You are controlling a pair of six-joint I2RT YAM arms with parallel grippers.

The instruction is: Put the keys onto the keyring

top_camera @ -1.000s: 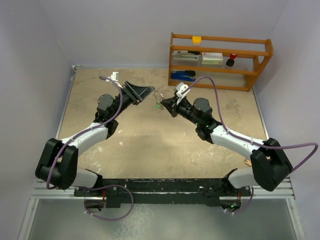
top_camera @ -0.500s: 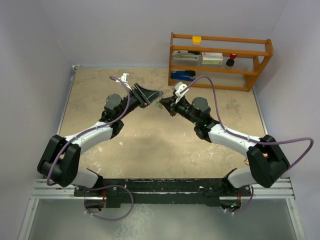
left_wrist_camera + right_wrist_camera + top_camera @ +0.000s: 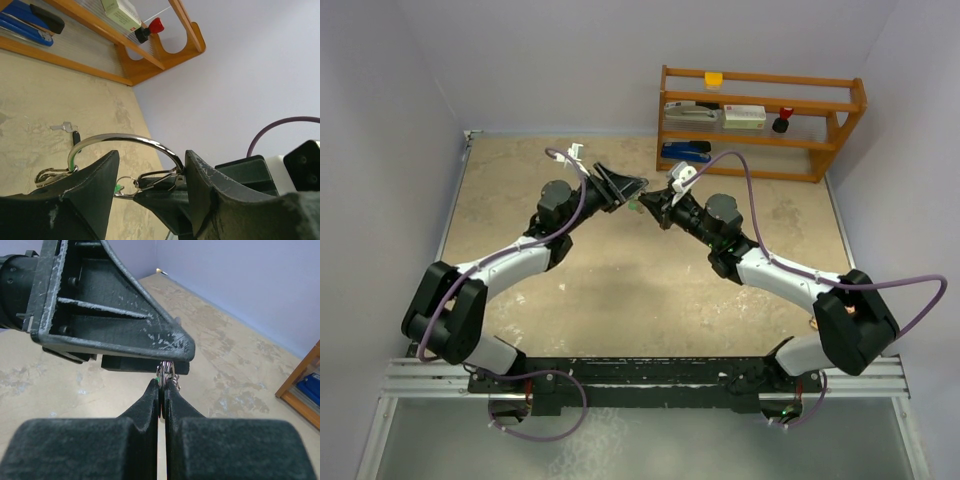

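The keyring (image 3: 125, 136) is a large silver ring held in the air, with a wire clasp and a small ring at its base. My right gripper (image 3: 162, 382) is shut on that clasp, and its dark fingers (image 3: 160, 200) show in the left wrist view. A sliver of the green key head (image 3: 118, 189) peeks out beside the small ring. My left gripper (image 3: 152, 155) is open, with the big ring spanning the gap between its fingers and touching the right-hand one. From above, both grippers (image 3: 633, 192) meet over the table's middle back. A loose silver key (image 3: 64, 127) and a black-headed one (image 3: 76, 138) lie on the table.
A wooden shelf (image 3: 760, 135) stands at the back right, holding a blue stapler (image 3: 685, 151), a white box (image 3: 744, 116), a red-topped item (image 3: 784, 118) and a yellow piece (image 3: 714, 79). Purple walls close in the sandy table (image 3: 620, 280) on three sides.
My left gripper has swung right and forward until its fingers straddle the ring. The right gripper barely moved and kept its grip.
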